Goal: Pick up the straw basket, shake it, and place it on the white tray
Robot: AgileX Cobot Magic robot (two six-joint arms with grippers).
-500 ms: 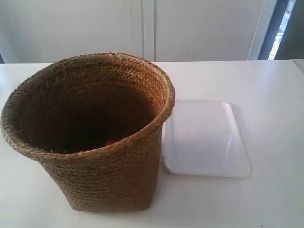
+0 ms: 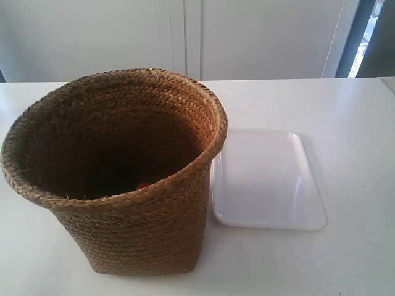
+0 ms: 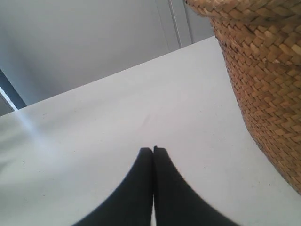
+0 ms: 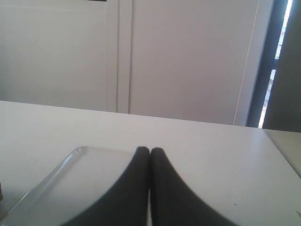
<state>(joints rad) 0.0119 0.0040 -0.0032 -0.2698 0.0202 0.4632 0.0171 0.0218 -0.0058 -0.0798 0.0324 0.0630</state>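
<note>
One large tan-brown woven straw basket (image 2: 145, 231) stands upright on the white tabletop (image 2: 352, 259), mouth up. Its long axis is vertical, with a wide round braided rim tapering to a squarish base. The inside is dark, and a small reddish spot (image 2: 143, 184) shows at the bottom, too small to identify.

One flat glossy white rectangular tray (image 2: 268, 179) with rounded corners lies flat on the table just beside the basket, on the exterior view's right. The basket rim overhangs the tray's near edge in that view, and the base sits on the table, not on the tray. The tray's long axis looks to run away from the camera, though foreshortening makes that uncertain.

Two grippers, one per wrist view:
- left gripper (image 3: 153, 149) — black fingers pressed together, nothing between them, low over bare table, with the basket's woven wall close by but not touching
- right gripper (image 4: 150, 150) — fingers pressed together, empty, with a tray corner right by the fingertips
</note>
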